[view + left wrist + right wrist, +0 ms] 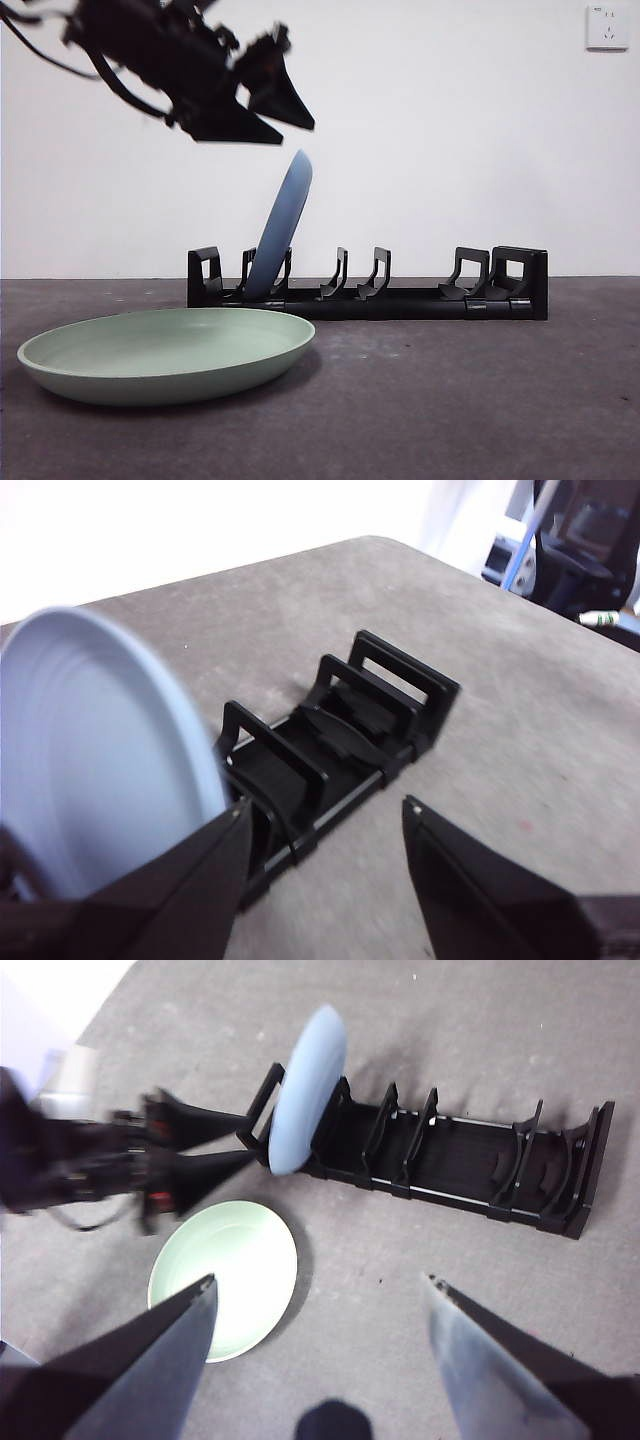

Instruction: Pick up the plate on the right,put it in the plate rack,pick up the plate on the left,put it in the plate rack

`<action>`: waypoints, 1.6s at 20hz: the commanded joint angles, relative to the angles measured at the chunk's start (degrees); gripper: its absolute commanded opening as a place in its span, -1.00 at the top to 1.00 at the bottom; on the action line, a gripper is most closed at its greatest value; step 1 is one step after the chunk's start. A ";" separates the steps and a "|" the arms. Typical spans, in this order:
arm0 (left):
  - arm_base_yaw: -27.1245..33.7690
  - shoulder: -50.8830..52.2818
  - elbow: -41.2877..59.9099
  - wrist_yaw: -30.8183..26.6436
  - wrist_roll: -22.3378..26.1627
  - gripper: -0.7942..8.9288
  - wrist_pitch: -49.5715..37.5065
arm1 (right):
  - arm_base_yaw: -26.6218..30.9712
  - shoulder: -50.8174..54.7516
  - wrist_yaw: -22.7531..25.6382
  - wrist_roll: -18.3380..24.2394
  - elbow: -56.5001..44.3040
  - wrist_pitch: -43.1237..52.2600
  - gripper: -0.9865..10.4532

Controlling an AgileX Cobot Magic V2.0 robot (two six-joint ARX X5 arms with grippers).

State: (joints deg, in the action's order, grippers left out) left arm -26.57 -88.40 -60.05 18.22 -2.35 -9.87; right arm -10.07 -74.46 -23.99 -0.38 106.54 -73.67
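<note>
A blue plate stands on edge, leaning, in a slot near the left end of the black plate rack. A pale green plate lies flat on the table in front of the rack's left end. My left gripper hovers open just above and left of the blue plate's top rim, with nothing between its jaws. The left wrist view shows the blue plate beside one jaw and the rack ahead. My right gripper hangs open high above the table, looking down on the rack, the blue plate, the green plate and the left gripper.
The rack's other slots to the right of the blue plate hold nothing. A wall socket sits high on the white back wall. Beyond the table's far corner stands dark furniture.
</note>
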 commanded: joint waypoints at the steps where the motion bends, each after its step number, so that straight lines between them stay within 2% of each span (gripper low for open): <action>1: 0.11 4.13 -0.15 0.22 2.32 0.31 5.16 | -0.11 -1.55 -0.04 0.63 -0.42 0.33 0.22; 3: 0.11 9.09 -0.15 0.17 3.61 0.31 10.49 | -0.13 -3.45 -0.07 0.63 -0.42 0.11 0.22; 7: 0.09 19.85 -0.15 0.22 10.73 0.31 21.22 | -2.47 -9.11 -0.07 0.61 -0.44 -0.13 0.22; 12: -0.90 32.61 -0.15 0.17 20.41 0.31 39.28 | -9.99 -19.91 0.09 0.63 -0.46 1.20 0.22; 16: -2.25 39.76 -0.15 0.15 24.52 0.30 48.98 | -15.54 -30.75 3.04 2.34 -1.33 2.80 0.23; 19: -3.10 43.17 -0.15 -0.28 28.09 0.29 55.08 | -17.86 -37.20 3.04 2.32 -4.31 4.92 0.23; 22: -3.15 44.22 -0.15 -0.31 31.10 0.18 61.29 | -19.85 -40.96 2.99 1.81 -8.00 9.55 0.23; 25: -3.23 43.52 -0.15 -0.24 31.63 0.18 64.59 | -21.20 -42.05 2.99 0.04 -10.86 14.40 0.23; 32: -4.37 42.05 -0.15 -0.28 32.24 0.18 63.73 | -23.65 -42.07 3.08 -4.04 -16.28 24.13 0.23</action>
State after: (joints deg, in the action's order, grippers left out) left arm -30.74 -46.33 -60.12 17.89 28.97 54.48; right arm -33.43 -115.77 -20.97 -2.81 91.11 -50.06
